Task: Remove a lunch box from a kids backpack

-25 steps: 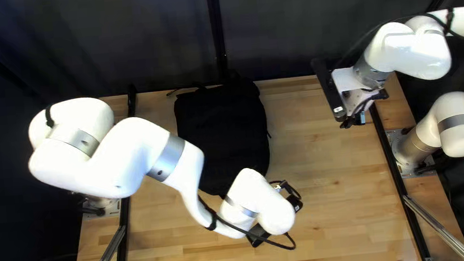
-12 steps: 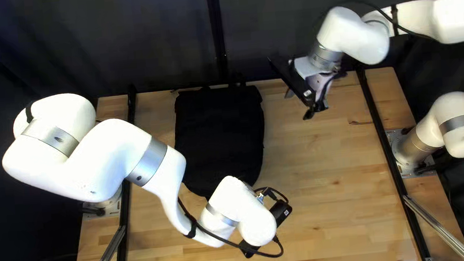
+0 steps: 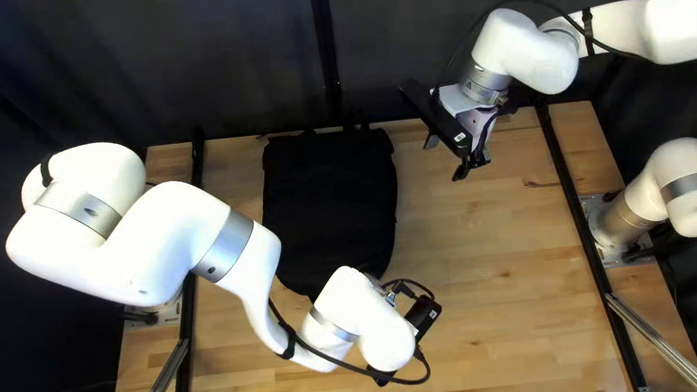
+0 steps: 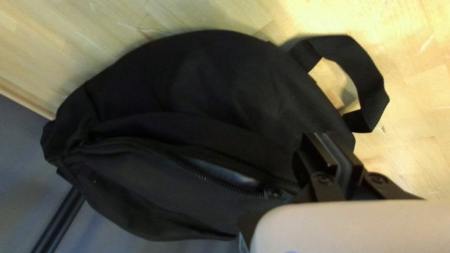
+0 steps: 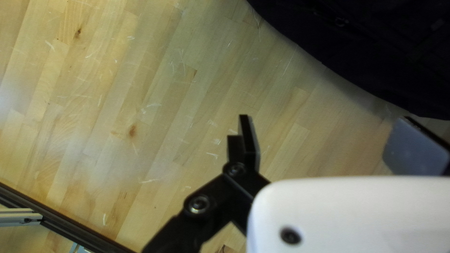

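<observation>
The black backpack [image 3: 328,198] is just ahead of the left jaws [image 3: 424,314], which are closed. Something pale [image 4: 234,177] peeks through its zip beside them. The right jaws [image 3: 446,156] are wide open.

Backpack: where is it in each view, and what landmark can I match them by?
Top left view: the backpack lies mid-table toward the far edge, left arm's wrist over its near end.
Left wrist view: large, ahead of and beside the left gripper, zipper partly open.
Right wrist view: only part shows, ahead of the right gripper, off to one side.
Shared landmark: the wooden tabletop.
</observation>
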`<state>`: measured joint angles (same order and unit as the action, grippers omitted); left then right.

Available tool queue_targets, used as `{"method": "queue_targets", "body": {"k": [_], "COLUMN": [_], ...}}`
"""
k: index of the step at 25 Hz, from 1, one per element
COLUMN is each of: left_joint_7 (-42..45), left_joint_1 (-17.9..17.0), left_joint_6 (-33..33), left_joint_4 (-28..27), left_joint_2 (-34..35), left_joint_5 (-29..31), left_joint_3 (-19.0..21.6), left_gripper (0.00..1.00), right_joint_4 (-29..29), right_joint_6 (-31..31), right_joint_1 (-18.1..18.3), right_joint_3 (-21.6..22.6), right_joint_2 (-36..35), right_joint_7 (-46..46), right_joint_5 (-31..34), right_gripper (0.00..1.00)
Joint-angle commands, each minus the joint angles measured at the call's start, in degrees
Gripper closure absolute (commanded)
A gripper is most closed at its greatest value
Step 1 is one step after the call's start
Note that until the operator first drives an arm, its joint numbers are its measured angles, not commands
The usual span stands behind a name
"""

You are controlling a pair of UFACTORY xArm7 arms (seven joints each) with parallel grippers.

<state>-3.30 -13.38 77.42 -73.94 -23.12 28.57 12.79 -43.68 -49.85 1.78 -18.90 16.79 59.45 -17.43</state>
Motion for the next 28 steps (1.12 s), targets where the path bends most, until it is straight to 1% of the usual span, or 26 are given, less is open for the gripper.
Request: {"method": "queue_targets", "body": {"k": [1, 2, 5, 6, 9, 13, 15, 17, 28], "left_joint_7": [0.5, 0.6, 1.1, 1.2, 2.0, 2.8, 3.1, 3.3, 3.9], "left_joint_1": [0.0, 0.1, 0.3, 0.3, 0.4, 0.4, 0.5, 0.6, 0.9], "left_joint_6": [0.4, 0.4, 0.1, 0.0, -0.6, -1.4, -1.8, -2.3, -3.3], "left_joint_4": [0.3, 0.9, 2.3, 2.5, 3.1, 3.8, 4.2, 4.5, 6.4], "left_joint_2": [1.0, 1.9, 3.6, 3.8, 4.3, 4.7, 5.0, 5.2, 6.3], "left_joint_5": [0.0, -0.1, -0.2, -0.2, -0.1, -0.1, -0.1, 0.0, -1.4], "left_joint_3": [-0.1, -0.1, -0.2, -0.2, -0.3, -0.3, -0.4, -0.4, -0.3], "left_gripper": [1.0, 1.0, 1.0, 1.0, 1.0, 1.0, 1.0, 1.0, 1.0], "right_joint_4": [2.3, 2.8, 2.9, 2.9, 2.2, -0.5, -1.1, -1.9, -1.9], "right_joint_6": [10.1, 13.4, 18.0, 18.6, 20.2, 21.4, 21.9, 20.1, 20.1], "right_joint_1": [-2.7, -3.3, -4.1, -4.2, -4.3, -4.9, -5.2, -5.0, -5.0], "right_joint_3": [-4.2, -4.1, -3.0, -2.9, -2.6, -1.1, -0.7, -1.1, -1.1], "right_joint_2": [-7.6, -10.1, -13.6, -14.0, -15.9, -19.3, -20.2, -20.7, -20.7], "right_joint_7": [22.3, 30.0, 42.3, 44.3, 54.1, 60.4, 61.3, 59.1, 59.1], "right_joint_5": [-12.6, -18.5, -27.5, -28.7, -35.3, -40.7, -42.0, -40.3, -40.3], "right_gripper": [0.0, 0.0, 0.0, 0.0, 0.0, 0.0, 0.0, 0.0, 0.0]}}
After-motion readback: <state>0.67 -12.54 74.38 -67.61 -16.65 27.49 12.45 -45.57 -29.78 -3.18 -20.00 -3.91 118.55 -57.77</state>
